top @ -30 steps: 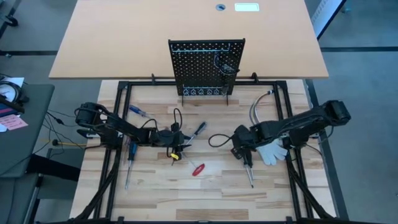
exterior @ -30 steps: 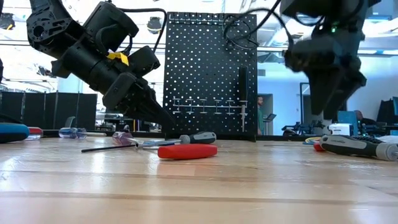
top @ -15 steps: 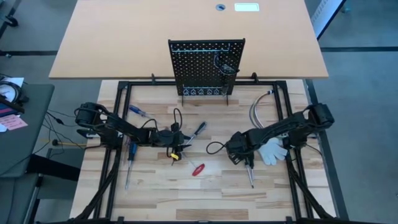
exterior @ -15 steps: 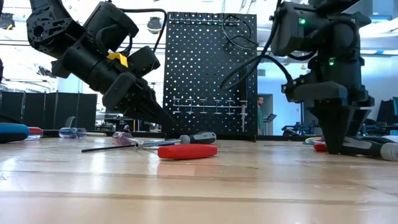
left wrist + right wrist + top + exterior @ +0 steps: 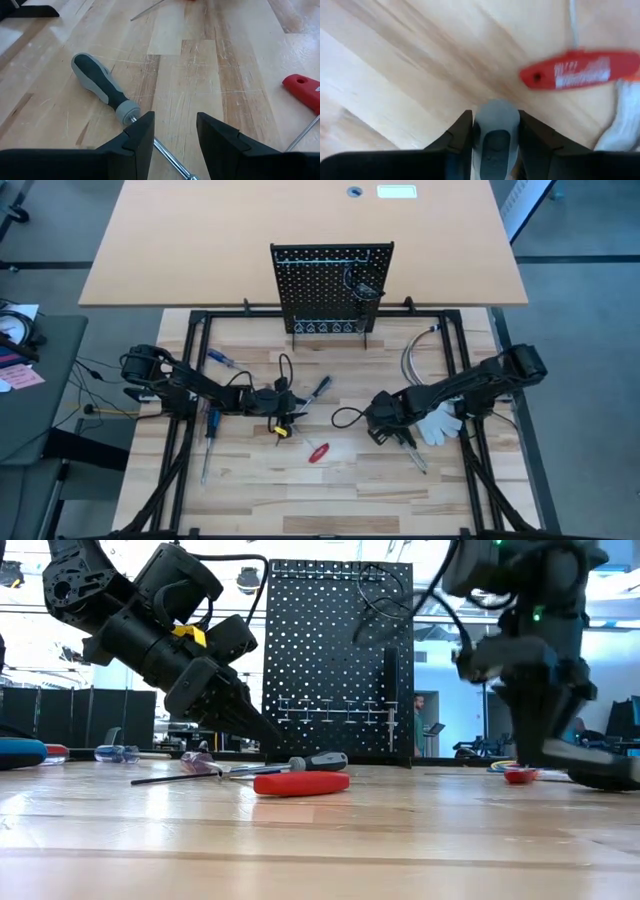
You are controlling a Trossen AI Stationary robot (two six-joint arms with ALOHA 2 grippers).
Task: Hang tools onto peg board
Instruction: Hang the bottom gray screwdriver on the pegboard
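The black peg board (image 5: 332, 288) stands upright at the table's far edge, with a black tool hanging at its right (image 5: 390, 670). My left gripper (image 5: 175, 132) is open and low over the table. Its fingers stand on either side of the shaft of a grey-and-black screwdriver (image 5: 102, 90), which lies flat; this screwdriver also shows in the low view (image 5: 318, 761). My right gripper (image 5: 392, 430) is shut on another grey-handled screwdriver (image 5: 495, 132), whose shaft (image 5: 418, 460) points toward the near right. A red-handled tool (image 5: 318, 452) lies between the arms. My right gripper pinches the screwdriver's grey handle (image 5: 495, 117) between its two fingers, which come from above, pointing down, one on each side of the handle. The shaft (image 5: 420, 463) slants out toward the near right, low at the table. Whether it is lifted clear, I cannot tell.
Blue-handled screwdrivers lie at the left (image 5: 222, 360) (image 5: 211, 425), and a dark one lies mid-table (image 5: 320, 387). A white glove (image 5: 440, 423) and a grey coiled cable (image 5: 415, 355) lie at the right. Another red tool (image 5: 580, 70) lies by the right gripper.
My right gripper has come down from above the table onto the grey-handled screwdriver. The screwdriver has turned about on the table: its shaft pointed at the near edge and now slants toward the near right.
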